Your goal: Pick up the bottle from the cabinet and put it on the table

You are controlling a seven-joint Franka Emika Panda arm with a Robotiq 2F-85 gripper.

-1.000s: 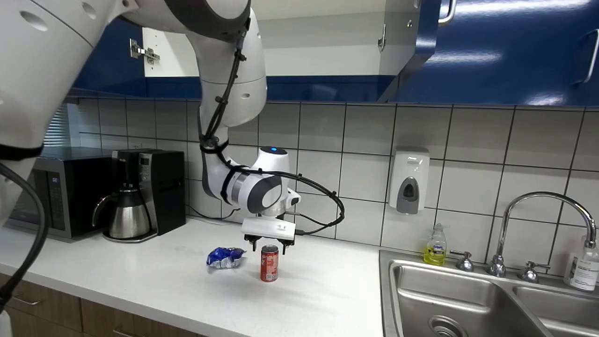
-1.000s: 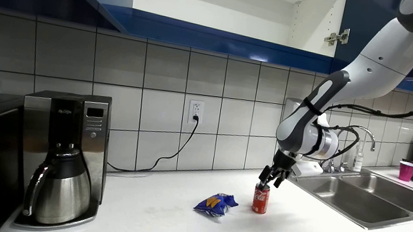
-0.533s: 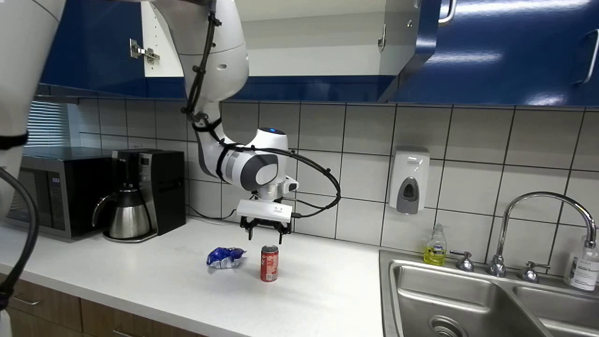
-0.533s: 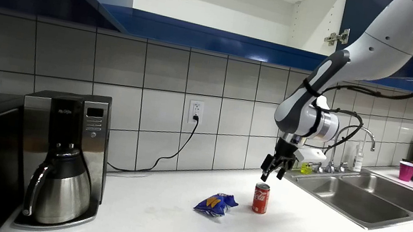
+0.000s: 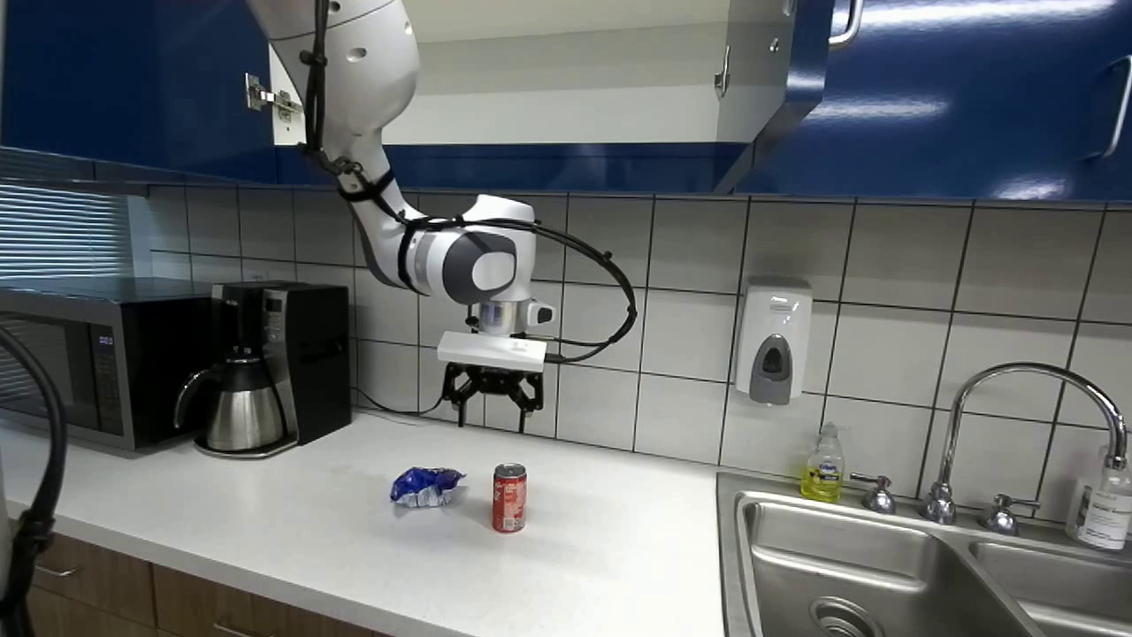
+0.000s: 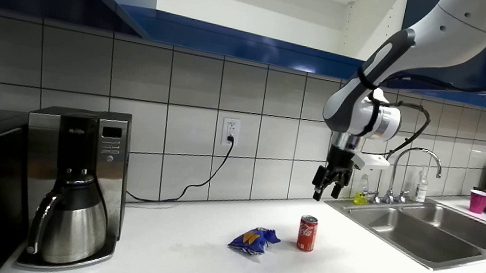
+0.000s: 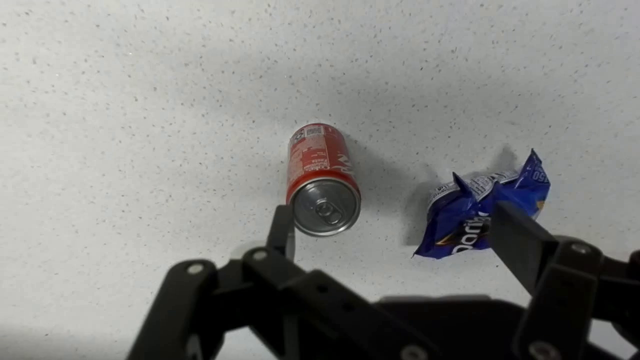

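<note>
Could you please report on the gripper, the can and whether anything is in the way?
Gripper open, empty, above the counter. Can upright on counter, not gripped. Chip bag beside it, apart; might crowd a grasp.

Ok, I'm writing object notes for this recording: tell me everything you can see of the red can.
The red can is a cylinder, metal by its look, with a silver lid and pull tab. White script and a nutrition panel mark its side; no dent shows. It stands upright on the white countertop, beside the blue snack bag but apart from it. Only the countertop touches it: the gripper hangs open higher up, clear of it. How full it is can't be seen.
</note>
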